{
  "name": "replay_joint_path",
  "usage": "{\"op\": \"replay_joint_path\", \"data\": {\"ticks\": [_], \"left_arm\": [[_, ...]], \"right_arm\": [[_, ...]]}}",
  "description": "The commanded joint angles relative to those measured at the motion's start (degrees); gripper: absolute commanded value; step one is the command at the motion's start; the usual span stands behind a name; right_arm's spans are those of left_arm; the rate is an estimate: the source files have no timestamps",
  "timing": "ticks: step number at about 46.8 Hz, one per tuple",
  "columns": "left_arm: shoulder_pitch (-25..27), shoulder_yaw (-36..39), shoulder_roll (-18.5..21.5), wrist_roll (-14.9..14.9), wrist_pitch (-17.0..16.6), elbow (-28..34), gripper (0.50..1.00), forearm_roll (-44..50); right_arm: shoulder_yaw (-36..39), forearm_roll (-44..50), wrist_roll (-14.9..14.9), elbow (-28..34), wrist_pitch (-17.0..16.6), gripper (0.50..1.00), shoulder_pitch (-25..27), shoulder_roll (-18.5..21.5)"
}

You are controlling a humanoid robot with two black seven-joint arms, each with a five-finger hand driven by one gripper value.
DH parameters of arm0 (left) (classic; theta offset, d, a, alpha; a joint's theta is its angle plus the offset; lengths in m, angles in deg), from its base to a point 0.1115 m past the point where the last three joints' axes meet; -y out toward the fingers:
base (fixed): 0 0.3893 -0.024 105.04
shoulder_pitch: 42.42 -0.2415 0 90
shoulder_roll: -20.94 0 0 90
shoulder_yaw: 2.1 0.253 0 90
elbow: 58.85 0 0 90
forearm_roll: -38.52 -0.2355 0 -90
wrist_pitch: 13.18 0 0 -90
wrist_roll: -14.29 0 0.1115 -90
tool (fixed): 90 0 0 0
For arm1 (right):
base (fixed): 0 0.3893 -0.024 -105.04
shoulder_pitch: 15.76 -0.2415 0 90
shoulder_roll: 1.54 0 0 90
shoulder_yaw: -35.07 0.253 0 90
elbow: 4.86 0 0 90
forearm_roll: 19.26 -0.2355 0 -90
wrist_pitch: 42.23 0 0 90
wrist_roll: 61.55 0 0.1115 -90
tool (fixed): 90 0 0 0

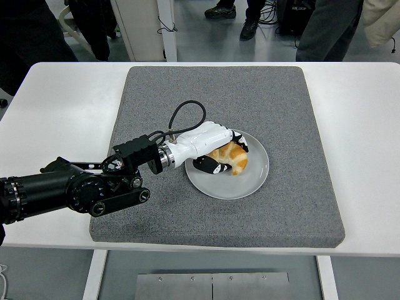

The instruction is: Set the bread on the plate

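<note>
1. A white tabletop (56, 106) carries a square grey mat (281, 206) that covers most of its middle.
2. A round white plate (250, 182) sits on the mat, a little toward the near edge from the mat's centre.
3. The left robot hand (215, 153), white with black fingertips, reaches in from the tabletop's left edge on a black arm (69, 190) and lies over the plate's left half.
4. Its fingers are curled around a golden croissant (230, 156), thumb underneath on the near side and the other fingers over the top.
5. The croissant is low over the plate's centre-left, inside the rim; I can't tell whether it touches the plate's surface.
6. A black cable (181, 115) loops up from the wrist over the mat.
7. Beyond the far edge of the tabletop, the legs and shoes of people (325, 28) show on the floor.
</note>
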Motion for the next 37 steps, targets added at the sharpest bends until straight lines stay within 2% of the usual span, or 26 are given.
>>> {"op": "replay_joint_path", "data": {"ticks": [1, 23, 27, 37], "left_arm": [[0.00, -0.02, -0.01, -0.01, 0.01, -0.06, 0.500, 0.14], [-1.50, -0.37, -0.01, -0.01, 0.01, -0.15, 0.501, 1.28], [-1.50, -0.37, -0.01, -0.01, 0.01, -0.15, 0.564, 2.25], [-1.50, -0.72, 0.08, -0.01, 0.01, -0.15, 0.652, 2.51]], "right_arm": [[0.00, 0.01, 0.00, 0.00, 0.01, 1.000, 0.00, 0.00], [0.00, 0.01, 0.00, 0.00, 0.01, 1.000, 0.00, 0.00], [0.00, 0.01, 0.00, 0.00, 0.01, 1.000, 0.00, 0.00], [0.00, 0.01, 0.00, 0.00, 0.01, 1.000, 0.00, 0.00]]}}
